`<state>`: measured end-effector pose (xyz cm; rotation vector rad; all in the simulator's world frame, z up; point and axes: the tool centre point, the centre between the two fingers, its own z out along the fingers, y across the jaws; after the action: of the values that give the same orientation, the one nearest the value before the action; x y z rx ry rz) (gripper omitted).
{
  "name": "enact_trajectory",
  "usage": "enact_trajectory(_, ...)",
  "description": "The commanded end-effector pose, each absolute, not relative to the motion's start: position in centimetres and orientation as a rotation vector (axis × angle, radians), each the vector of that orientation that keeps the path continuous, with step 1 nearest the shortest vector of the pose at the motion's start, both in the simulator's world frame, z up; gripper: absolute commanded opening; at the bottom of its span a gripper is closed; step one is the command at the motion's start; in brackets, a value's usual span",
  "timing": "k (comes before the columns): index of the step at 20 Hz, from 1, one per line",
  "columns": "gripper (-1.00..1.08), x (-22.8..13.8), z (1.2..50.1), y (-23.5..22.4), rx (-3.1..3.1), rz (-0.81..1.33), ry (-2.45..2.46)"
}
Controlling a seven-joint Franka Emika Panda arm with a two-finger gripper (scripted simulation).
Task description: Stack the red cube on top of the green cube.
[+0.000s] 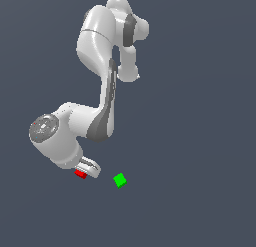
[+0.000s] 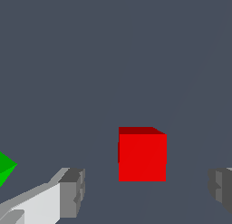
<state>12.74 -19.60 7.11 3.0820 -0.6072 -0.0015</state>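
The red cube (image 2: 142, 155) lies on the dark floor below and between my two fingertips, with a gap on each side. My gripper (image 2: 147, 191) is open and still above it; the left finger (image 2: 72, 191) and right finger (image 2: 222, 187) both show. In the exterior view the gripper (image 1: 85, 169) sits over the red cube (image 1: 80, 174), which is partly hidden under the hand. The green cube (image 1: 119, 180) lies on the floor a short way to the exterior view's right of the red one, apart from it. Only its corner shows in the wrist view (image 2: 5, 168).
The white arm (image 1: 102, 91) bends over from the upper middle of the exterior view down to the hand. The plain dark grey floor (image 1: 200, 141) holds nothing else that shows.
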Motion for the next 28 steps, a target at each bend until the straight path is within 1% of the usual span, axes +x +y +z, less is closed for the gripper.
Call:
enact_trajectory(1, 1.00, 12.9, 7.0, -19.9, 3.081, 0.000, -0.614)
enact_trajectory(9, 1.00, 12.9, 6.6, -20.0, 3.080, -0.001, -0.617)
enact_trajectory(19, 1.00, 12.9, 2.2, -20.0, 3.080, 0.000, -0.618)
enact_trajectory(25, 1.00, 13.0, 2.0, -20.0, 3.080, 0.000, -0.618)
enact_trajectory(26, -1.00, 13.0, 2.0, -20.0, 3.080, 0.000, -0.618)
enact_trajectory(28, -1.00, 13.0, 2.0, -20.0, 3.080, 0.000, -0.618)
